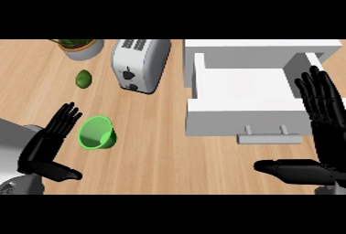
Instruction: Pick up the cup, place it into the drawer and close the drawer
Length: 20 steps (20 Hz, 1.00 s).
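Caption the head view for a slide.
Open left hand beside green cup; white drawer stands open.

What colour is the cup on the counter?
Bright green, inside and out; the cup shows in the head view, beside the left hand.

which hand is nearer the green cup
Left. The left hand is open right beside the green cup, on its left. The right hand is far across the counter, by the open drawer.
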Motion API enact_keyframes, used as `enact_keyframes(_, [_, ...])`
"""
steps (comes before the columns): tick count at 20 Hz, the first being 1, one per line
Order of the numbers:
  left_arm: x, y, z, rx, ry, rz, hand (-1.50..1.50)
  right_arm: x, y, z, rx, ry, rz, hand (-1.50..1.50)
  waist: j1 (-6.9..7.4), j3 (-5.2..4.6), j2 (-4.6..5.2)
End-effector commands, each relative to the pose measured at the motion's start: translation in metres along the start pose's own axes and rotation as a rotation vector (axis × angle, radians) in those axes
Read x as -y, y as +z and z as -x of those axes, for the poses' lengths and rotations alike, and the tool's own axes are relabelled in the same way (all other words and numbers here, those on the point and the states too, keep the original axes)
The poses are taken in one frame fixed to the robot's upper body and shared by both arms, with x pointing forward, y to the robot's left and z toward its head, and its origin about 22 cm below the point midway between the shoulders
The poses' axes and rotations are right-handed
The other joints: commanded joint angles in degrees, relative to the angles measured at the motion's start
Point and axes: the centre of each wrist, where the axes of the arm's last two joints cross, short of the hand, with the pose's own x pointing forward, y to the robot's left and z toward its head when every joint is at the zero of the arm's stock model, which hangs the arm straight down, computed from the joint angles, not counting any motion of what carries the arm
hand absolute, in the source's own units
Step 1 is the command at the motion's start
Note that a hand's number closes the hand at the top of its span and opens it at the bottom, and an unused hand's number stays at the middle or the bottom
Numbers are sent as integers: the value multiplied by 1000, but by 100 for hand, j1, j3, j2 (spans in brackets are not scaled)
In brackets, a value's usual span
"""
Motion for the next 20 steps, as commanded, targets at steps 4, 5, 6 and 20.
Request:
enact_keyframes(4, [-14,-2,40,-26,12,-21,-150,18,3,-2,-14,-17,-9,-150,-25,0,2])
enact_keyframes(5, [-21,1,45,-20,5,-31,-150,4,-8,7,5,1,-6,-150,-24,-2,10])
enact_keyframes(6, [-20,-6,44,-20,21,-43,-150,-6,-2,-8,22,15,-11,-150,-32,-3,6])
enact_keyframes(20, [-20,17,70,29,10,-64,-150,-2,-5,8,4,-2,-34,-150,-116,-21,63])
